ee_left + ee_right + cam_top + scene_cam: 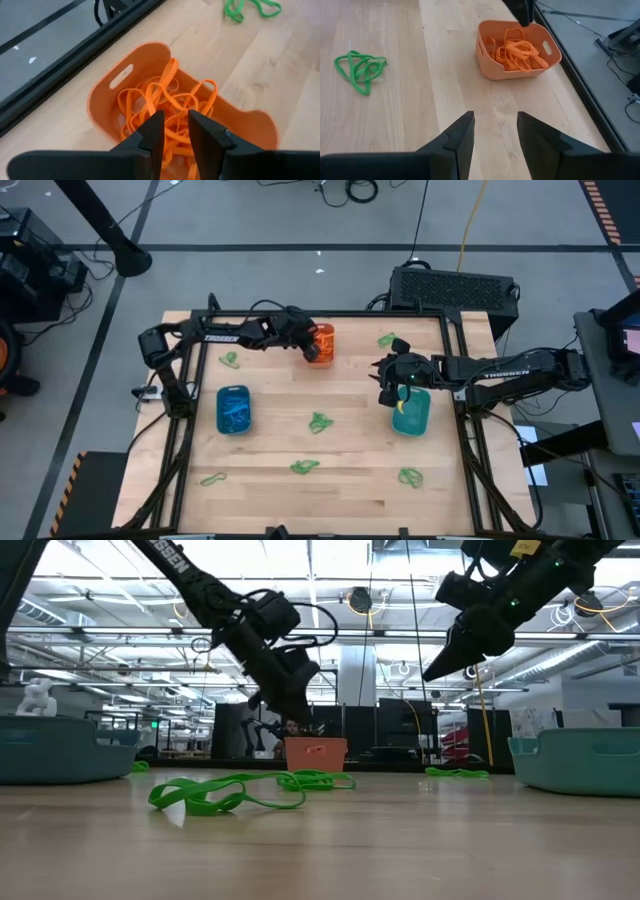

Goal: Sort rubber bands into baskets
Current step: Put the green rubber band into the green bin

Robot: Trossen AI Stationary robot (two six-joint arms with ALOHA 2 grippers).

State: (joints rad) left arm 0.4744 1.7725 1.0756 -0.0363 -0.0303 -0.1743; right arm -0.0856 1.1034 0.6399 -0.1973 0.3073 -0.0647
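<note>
Closest to the low camera, a loose tangle of green rubber bands point(225, 793) lies on the wooden table point(350, 480). More green clumps lie scattered across the boards: one near the middle point(318, 422), one at the front left point(212, 478), one at the front right point(410, 476), one near the left rear point(229, 360) and one at the rear right point(386, 339).

My left gripper point(174, 131) hangs directly above the orange basket point(321, 343), which stands near the table's rear edge, left of centre. The basket holds a heap of orange rubber bands point(165, 105). My left fingers point(152, 135) are parted only narrowly, with a slim gap between them and nothing held in it; their tips point down into the orange heap.

My right gripper point(392, 383) hovers over the right side of the table, just beside the teal basket point(411, 411), raised off the wood. Its fingers point(460, 137) stand partly apart and empty, aimed across the table toward the orange basket.

The blue basket point(234, 409) sits on the left side, well apart from the other two, with blue bands point(235, 412) inside.

Beyond the rear right corner, a black box point(452, 288) rests on the floor.
</note>
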